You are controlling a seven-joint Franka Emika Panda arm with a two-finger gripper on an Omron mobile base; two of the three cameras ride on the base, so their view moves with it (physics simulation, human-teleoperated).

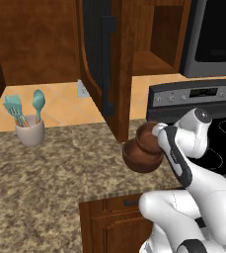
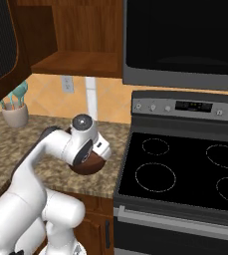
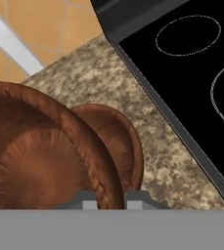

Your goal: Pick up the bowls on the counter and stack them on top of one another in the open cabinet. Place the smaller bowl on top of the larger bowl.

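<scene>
Bowls first: we judge bringing the smaller bowl over the larger bowl [image 3: 40, 161] to be the step in hand, with the smaller bowl [image 3: 118, 141] held up in our gripper and only the larger one on the counter [image 1: 45, 173] near the edge that meets the black stovetop [image 2: 185, 169]. Our gripper [image 3: 108, 199] is low over the counter, and in the hand view its two finger tips straddle the near rim of the smaller bowl, one inside and one outside; they already pinch the wood. The left base view shows our wrist covering part of the bowls, so contact is hidden there. Next we need to lower the held smaller bowl into the larger one. The open cabinet [image 1: 156, 47] waits above and behind, its shelf bare where we see it, and its door [image 1: 104, 69] swung out over the counter close to the bowls. We judge that door edge the main hazard on the way up; room is wider on the stove side. The utensil cup [image 1: 29, 131] stands well apart.
</scene>
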